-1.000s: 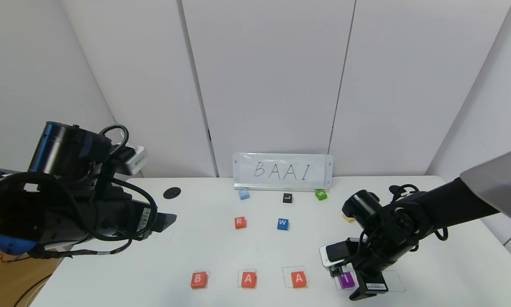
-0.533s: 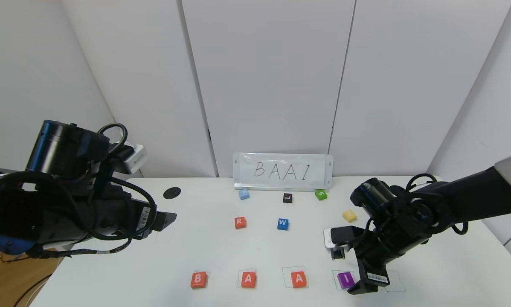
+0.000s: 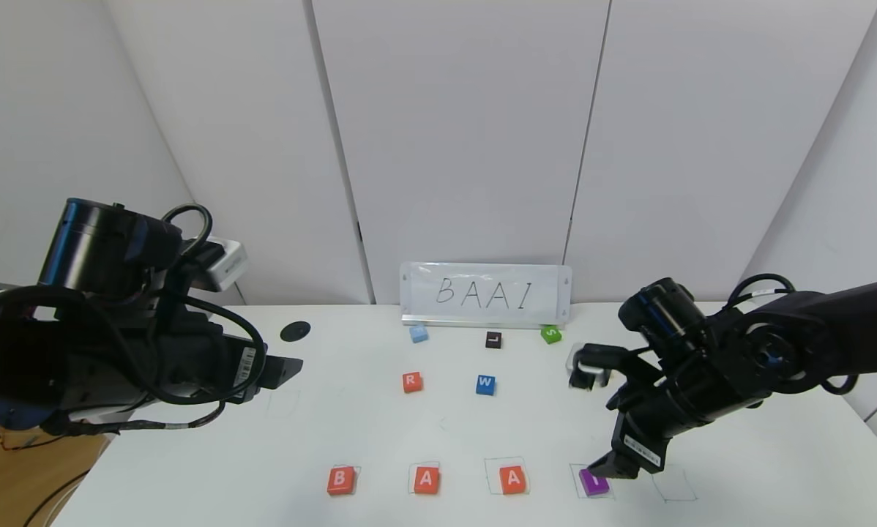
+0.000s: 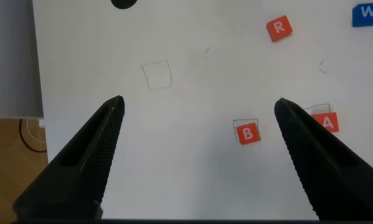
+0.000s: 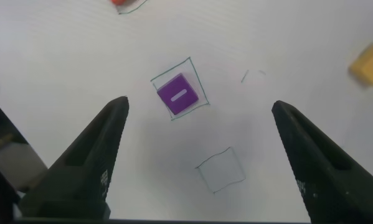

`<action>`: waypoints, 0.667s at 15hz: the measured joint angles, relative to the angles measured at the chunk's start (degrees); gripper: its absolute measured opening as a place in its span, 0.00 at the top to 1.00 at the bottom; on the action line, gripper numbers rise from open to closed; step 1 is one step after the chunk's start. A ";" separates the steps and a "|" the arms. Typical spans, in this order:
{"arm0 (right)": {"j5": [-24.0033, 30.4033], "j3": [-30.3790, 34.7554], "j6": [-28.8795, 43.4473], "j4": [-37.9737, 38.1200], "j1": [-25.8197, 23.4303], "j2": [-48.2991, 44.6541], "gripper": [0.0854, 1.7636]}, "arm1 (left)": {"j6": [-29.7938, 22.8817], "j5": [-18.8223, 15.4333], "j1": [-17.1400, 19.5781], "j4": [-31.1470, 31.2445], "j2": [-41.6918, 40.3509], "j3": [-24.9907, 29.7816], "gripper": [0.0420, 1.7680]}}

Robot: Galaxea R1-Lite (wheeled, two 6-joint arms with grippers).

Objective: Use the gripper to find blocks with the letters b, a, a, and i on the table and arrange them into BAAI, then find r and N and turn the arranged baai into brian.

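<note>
Along the front of the white table (image 3: 380, 432) lie the orange-red blocks B (image 3: 340, 479), A (image 3: 426, 479) and A (image 3: 512, 479), then the purple I (image 3: 594, 482), each in a drawn square. My right gripper (image 3: 618, 468) hangs open just above and behind the I (image 5: 177, 94), not touching it. The orange-red r (image 3: 411, 381) lies mid-table. My left gripper (image 3: 281, 369) hovers open and empty over the table's left part, with the B (image 4: 247, 133) showing below between its fingers. No N block shows.
A blue W (image 3: 485, 384) lies beside the r. Light blue (image 3: 418, 334), black L (image 3: 493, 339) and green S (image 3: 550, 334) cubes line the back under the BAAI sign (image 3: 486, 293). A yellow cube (image 5: 368, 64) lies under the right arm. An empty drawn square (image 3: 674, 484) is right of the I.
My right gripper has opened, left the purple I in its square, and risen a little way above it. The left arm has barely moved.
</note>
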 joint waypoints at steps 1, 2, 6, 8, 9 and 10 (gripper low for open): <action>-1.61 0.44 10.46 -0.01 -0.24 -1.97 0.06 | 0.00 0.00 0.05 0.00 0.00 -0.10 0.03; -3.17 0.94 17.30 -0.06 -0.44 -4.00 0.06 | -0.06 0.09 0.05 -0.02 -0.02 -0.16 0.03; -8.16 5.18 31.03 -0.17 -4.50 -16.25 0.05 | -0.46 0.18 0.10 0.09 -1.83 0.95 0.03; -8.42 6.08 31.48 -0.22 -5.34 -19.31 0.04 | -0.46 0.16 0.11 0.09 -2.21 1.08 0.03; -8.42 6.23 31.49 -0.23 -5.46 -20.20 0.04 | -0.46 0.18 0.16 0.11 -2.29 1.11 0.03; -8.45 6.30 31.51 -0.23 -5.57 -20.77 0.04 | -0.46 0.18 0.13 0.11 -2.38 1.11 0.03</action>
